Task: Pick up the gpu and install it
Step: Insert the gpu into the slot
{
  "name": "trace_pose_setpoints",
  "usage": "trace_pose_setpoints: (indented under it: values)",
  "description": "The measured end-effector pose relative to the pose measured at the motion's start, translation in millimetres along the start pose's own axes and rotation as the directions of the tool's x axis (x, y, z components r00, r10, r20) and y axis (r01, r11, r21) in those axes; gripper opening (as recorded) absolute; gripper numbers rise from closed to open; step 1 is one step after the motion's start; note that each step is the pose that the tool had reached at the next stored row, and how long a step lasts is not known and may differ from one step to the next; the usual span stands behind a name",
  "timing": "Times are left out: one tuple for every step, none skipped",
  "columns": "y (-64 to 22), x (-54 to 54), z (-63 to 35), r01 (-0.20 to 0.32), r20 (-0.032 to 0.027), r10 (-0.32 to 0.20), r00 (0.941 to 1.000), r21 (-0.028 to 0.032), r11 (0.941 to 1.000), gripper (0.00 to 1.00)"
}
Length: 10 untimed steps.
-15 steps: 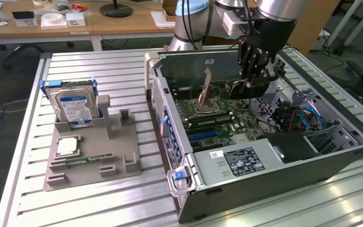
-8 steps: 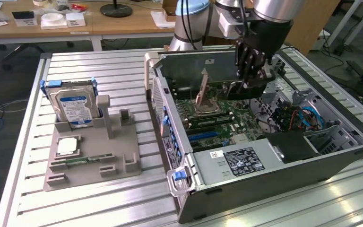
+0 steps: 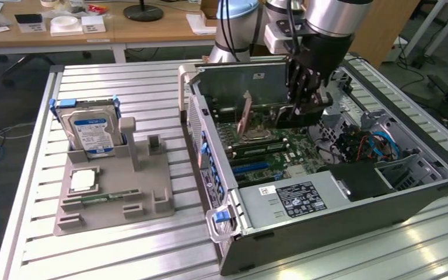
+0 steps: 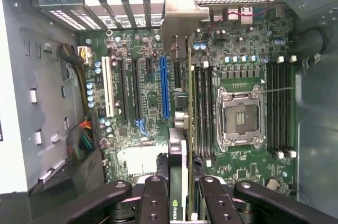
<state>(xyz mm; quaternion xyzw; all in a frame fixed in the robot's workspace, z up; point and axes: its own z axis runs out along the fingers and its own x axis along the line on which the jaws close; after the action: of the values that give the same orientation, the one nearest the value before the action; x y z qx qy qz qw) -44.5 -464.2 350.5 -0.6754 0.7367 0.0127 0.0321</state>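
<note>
Exterior view: one gripper (image 3: 302, 114) reaches into one open computer case (image 3: 410, 192), clamped on one gpu (image 3: 245, 119). The card's board juts toward nine o'clock from the fingers, over the motherboard (image 3: 282, 153). At nine o'clock from the case, one grey tray (image 3: 115, 216) carries one hard drive (image 3: 91, 131) and one memory stick (image 3: 103, 198).

Wrist view: two fingers (image 4: 153, 197) pinch the gpu (image 4: 178, 160) edge-on between them, near one processor socket (image 4: 240, 118).

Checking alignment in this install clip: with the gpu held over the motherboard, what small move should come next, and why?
Probably a slight sideways shift toward the long blue slot before lowering. The tool grips the gpu edge-on above the motherboard, and its edge seems to run beside that slot, not over it.
</note>
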Motion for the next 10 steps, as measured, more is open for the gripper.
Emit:
trace_pose_setpoints:
  values:
    - [0.3,0.3,1.4,0.0,0.0,0.0,1.0,-0.0005,1.0,0.27]
    - [0.6,0.3,2.2,0.0,-0.0001,0.0,1.0,-0.0006,1.0,0.27]
    - [0.6,0.3,2.2,0.0,-0.0002,0.0,1.0,-0.0007,1.0,0.27]
    - [0.6,0.3,2.2,0.0,-0.0002,0.0,1.0,-0.0007,1.0,0.27]
    - [0.6,0.4,2.2,0.0,-0.0002,0.0,1.0,-0.0007,1.0,0.27]
    - [0.6,0.3,2.2,0.0,-0.0002,0.0,1.0,-0.0007,1.0,0.27]
    - [0.6,0.3,2.2,0.0,-0.0002,0.0,1.0,-0.0007,1.0,0.27]
    - [0.4,0.3,2.2,0.0,-0.0002,0.0,1.0,-0.0014,1.0,0.27]
    - [-0.2,0.2,2.4,0.0,-0.0001,0.0,1.0,-0.005,1.0,0.27]
    - [-1.0,0.2,2.4,-0.001,-0.0008,0.001,1.0,-0.0121,0.9999,0.27]
